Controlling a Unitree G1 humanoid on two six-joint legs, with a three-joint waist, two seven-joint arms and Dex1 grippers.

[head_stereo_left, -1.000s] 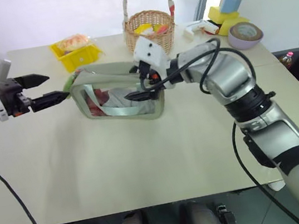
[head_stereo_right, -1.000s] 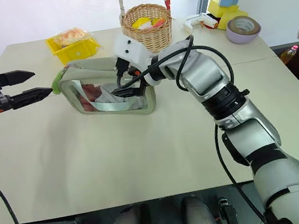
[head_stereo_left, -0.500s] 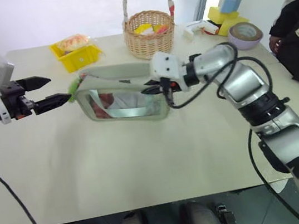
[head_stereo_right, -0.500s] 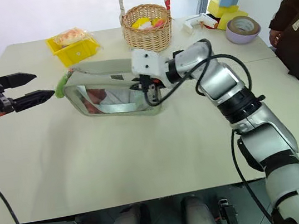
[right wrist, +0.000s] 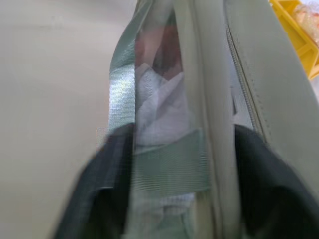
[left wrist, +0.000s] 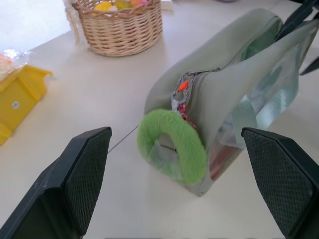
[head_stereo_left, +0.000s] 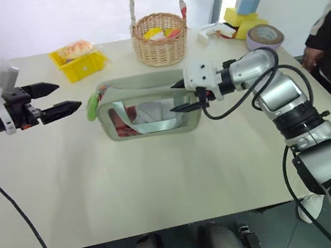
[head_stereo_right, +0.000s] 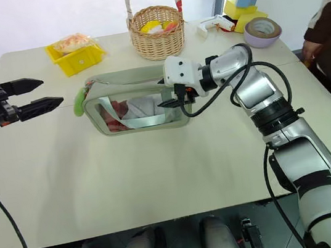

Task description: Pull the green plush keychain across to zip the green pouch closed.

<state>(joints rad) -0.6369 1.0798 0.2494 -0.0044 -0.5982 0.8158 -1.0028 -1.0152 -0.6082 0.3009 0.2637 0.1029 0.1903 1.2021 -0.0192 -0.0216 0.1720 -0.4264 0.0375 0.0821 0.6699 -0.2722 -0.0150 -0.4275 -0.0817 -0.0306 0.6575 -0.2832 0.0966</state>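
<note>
The pale sage-green rectangular fabric pouch with a clear plastic front window (head_stereo_right: 136, 103) stands upright near the middle of the beige tabletop (head_stereo_right: 130, 179), its window facing the robot and a light green strap showing in front of the plastic. The small lime-green fuzzy plush keychain (head_stereo_right: 79, 104) hangs at the pouch's 9 o'clock end, curled into a loop at the zipper's end in the left wrist view (left wrist: 172, 147).

The left gripper (head_stereo_right: 39, 93) hovers above the tabletop at 9 o'clock of the keychain, near it but clearly apart, its two black fingers spread and pointing toward the charm. In its wrist view the keychain sits between the two finger pads (left wrist: 84, 179) and beyond them, untouched.

The right gripper (head_stereo_left: 181, 95) is at the pouch's 3 o'clock end, fingers parted and straddling that end: one finger lies against the clear front, the other behind the pouch's top edge. The right wrist view shows the dark fingers on either side of the pouch wall; whether they press on it I cannot tell.

At 12 o'clock of the pouch stands a woven wicker basket with a tall handle (head_stereo_right: 156, 28), and at 10 o'clock a small yellow plastic bin (head_stereo_right: 76, 53).
</note>
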